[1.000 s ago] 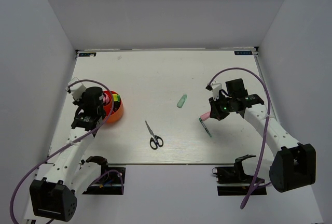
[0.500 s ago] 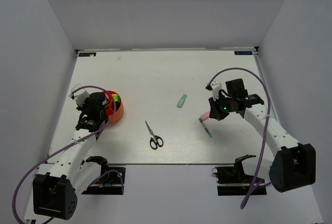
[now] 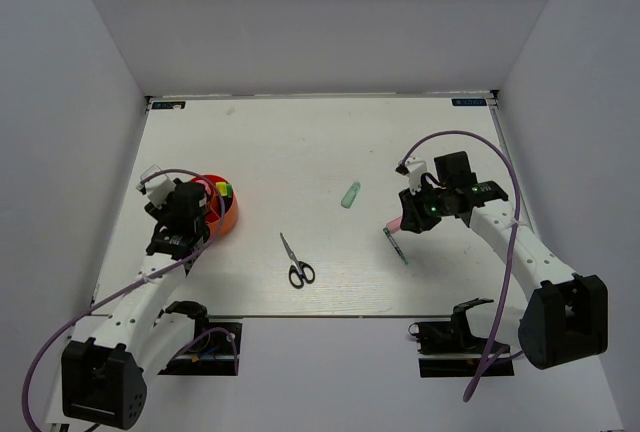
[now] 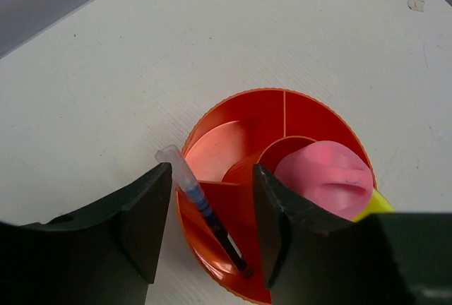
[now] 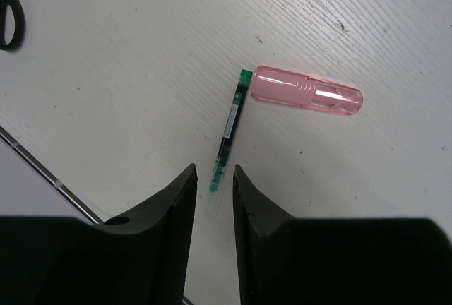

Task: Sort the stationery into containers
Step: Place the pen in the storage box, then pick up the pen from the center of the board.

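Observation:
The red-orange cup [image 3: 226, 216] stands at the left; in the left wrist view [image 4: 233, 104] its dividers show. A clear pen with blue ink [image 4: 201, 206] leans in one compartment, beside a pink cap [image 4: 325, 178] and a yellow one [image 4: 374, 202]. My left gripper [image 3: 185, 217] hovers over the cup's near rim, open [image 4: 212, 171], the pen loose between its fingers. My right gripper [image 3: 412, 220] is narrowly open and empty [image 5: 214, 169] just above the tip of a green-capped marker [image 5: 229, 125] lying by a pink highlighter [image 5: 307, 97].
Black-handled scissors [image 3: 296, 262] lie at the front centre and also show at the edge of the right wrist view [image 5: 8, 15]. A pale green highlighter [image 3: 350, 194] lies mid-table. The table's front edge [image 5: 42, 171] is close to the marker.
My left gripper has come down at the cup and opened, and is now closing around the pen in the cup. The right arm has barely moved.

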Available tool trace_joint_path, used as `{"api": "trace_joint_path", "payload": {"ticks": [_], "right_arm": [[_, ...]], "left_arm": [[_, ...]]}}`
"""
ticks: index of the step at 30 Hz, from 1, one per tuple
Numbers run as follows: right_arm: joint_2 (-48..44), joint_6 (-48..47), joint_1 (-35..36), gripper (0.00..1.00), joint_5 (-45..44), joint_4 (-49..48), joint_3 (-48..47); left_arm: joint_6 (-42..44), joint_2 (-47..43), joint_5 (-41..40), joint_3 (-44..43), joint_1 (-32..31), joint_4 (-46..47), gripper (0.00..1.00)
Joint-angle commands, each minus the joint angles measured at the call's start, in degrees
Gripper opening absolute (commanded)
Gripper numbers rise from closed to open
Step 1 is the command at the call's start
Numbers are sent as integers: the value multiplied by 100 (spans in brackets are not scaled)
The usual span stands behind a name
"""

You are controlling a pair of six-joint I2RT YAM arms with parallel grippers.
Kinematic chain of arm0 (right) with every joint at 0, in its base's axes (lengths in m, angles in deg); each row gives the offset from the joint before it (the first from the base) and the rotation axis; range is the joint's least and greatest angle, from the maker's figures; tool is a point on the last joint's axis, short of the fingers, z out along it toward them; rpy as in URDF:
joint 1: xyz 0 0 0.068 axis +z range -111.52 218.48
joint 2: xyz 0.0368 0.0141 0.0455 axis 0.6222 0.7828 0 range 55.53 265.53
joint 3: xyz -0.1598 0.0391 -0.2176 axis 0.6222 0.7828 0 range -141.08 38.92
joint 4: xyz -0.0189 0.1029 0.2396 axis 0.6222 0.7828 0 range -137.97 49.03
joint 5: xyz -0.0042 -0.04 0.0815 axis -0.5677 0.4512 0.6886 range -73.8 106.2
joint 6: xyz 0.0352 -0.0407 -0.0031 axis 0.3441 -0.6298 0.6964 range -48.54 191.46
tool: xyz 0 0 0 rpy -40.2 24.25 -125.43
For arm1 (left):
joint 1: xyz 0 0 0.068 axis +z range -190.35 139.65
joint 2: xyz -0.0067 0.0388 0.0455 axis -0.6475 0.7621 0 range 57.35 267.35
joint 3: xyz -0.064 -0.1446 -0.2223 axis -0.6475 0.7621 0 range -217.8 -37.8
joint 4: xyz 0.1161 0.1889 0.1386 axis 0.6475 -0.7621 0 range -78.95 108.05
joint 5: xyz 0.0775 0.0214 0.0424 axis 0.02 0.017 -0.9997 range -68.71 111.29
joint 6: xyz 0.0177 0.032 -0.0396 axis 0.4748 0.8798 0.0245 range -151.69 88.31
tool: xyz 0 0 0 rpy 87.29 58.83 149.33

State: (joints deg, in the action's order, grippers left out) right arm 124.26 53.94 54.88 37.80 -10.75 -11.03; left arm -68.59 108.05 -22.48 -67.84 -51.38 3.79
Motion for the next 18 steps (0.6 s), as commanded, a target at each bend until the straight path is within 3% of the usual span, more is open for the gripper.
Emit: {"api": "trace_joint_path", "payload": {"ticks": [1,4,5,7,8,10,11,12,15,18], "right_arm": [[18,-50,-6,31,116,-3,-32],[9,-67,3,31,-77,-12,-41],[18,-68,3,26,-295,-12,-41],[70,-59,12,21,-481,-21,-58],[97,-59,38,19,-517,14,-58],[289,-94,73,19,-569,137,-128],[351,-59,82,19,-639,216,-207],[491,-94,169,19,-684,286,-243],[808,-67,240,27,-851,427,-322],[1098,-24,468,36,-886,453,-410]], "left_arm": [[-9,-217,97,-133,-40,-199,60],[-27,-471,236,-265,-101,-542,47],[-27,-551,350,-387,-128,-664,31],[-1,-841,657,-476,-198,-1112,14],[17,-964,981,-685,-233,-1227,9],[288,-1166,1763,-766,-242,-1403,6],[350,-1246,2315,-784,-242,-1447,11],[429,-1281,2894,-923,-242,-1570,26],[649,-1185,3757,-1292,-242,-2315,53],[1079,-1194,4269,-1346,-242,-2810,66]]}}
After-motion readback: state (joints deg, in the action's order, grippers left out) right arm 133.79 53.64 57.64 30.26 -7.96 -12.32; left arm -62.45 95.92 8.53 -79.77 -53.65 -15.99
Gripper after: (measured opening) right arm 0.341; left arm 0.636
